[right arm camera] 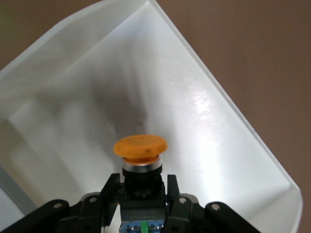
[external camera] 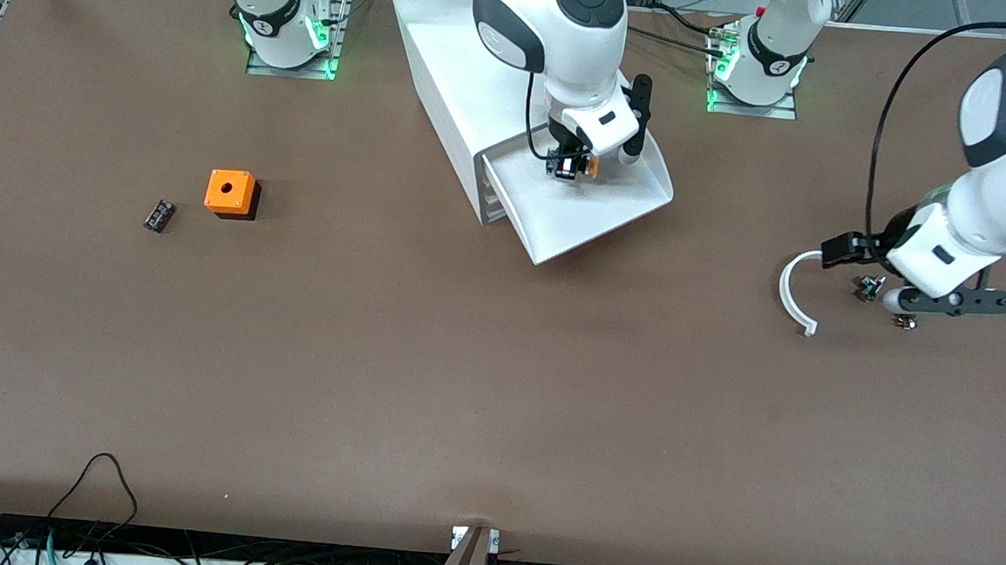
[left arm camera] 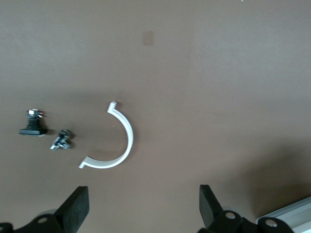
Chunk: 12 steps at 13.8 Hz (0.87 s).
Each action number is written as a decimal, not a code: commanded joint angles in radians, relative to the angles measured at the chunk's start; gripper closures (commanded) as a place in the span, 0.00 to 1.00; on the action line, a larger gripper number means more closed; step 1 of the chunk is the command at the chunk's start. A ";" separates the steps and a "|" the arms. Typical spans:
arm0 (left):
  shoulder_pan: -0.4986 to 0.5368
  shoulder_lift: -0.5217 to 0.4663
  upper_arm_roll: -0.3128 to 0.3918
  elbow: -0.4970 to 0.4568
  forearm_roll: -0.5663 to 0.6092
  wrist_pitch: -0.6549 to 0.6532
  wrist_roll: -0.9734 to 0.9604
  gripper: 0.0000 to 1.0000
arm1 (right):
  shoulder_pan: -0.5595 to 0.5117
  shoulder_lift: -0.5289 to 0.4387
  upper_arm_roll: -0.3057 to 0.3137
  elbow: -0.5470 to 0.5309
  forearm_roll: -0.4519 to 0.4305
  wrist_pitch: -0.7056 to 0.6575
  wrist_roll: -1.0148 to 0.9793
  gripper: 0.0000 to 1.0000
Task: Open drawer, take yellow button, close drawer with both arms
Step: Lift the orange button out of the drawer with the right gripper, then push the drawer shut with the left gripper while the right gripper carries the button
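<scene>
Front view: the drawer (external camera: 599,214) is pulled out of the white cabinet (external camera: 446,69) at upper centre. Over its tray, the button (external camera: 578,167), orange round cap on a black body, is clamped in the right gripper (external camera: 573,166). At right centre, the left gripper (external camera: 947,301) is held spread apart over the table beside a white curved clip (external camera: 795,292). Bare brown tabletop (external camera: 462,385) fills the lower frame.

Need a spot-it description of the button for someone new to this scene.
Find the big white cabinet between the arms' bases; its top drawer is pulled out. Over that tray, the right gripper pinches the button: round orange cap, black body, much smaller than the orange cube.
</scene>
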 commanded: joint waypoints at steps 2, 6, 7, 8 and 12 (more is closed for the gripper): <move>-0.009 0.004 -0.041 -0.041 -0.033 0.072 -0.114 0.00 | -0.005 -0.044 -0.062 0.000 -0.086 -0.019 0.140 0.83; -0.022 0.024 -0.119 -0.203 -0.062 0.338 -0.292 0.00 | -0.043 -0.129 -0.220 -0.119 -0.143 -0.008 0.266 0.82; -0.032 0.029 -0.138 -0.234 -0.062 0.394 -0.342 0.00 | -0.093 -0.151 -0.227 -0.156 -0.142 -0.008 0.312 0.82; -0.035 0.038 -0.154 -0.257 -0.062 0.425 -0.391 0.00 | -0.156 -0.178 -0.228 -0.193 -0.134 -0.007 0.338 0.82; -0.044 0.044 -0.251 -0.323 -0.065 0.457 -0.524 0.00 | -0.392 -0.274 -0.228 -0.436 -0.112 0.131 0.348 0.81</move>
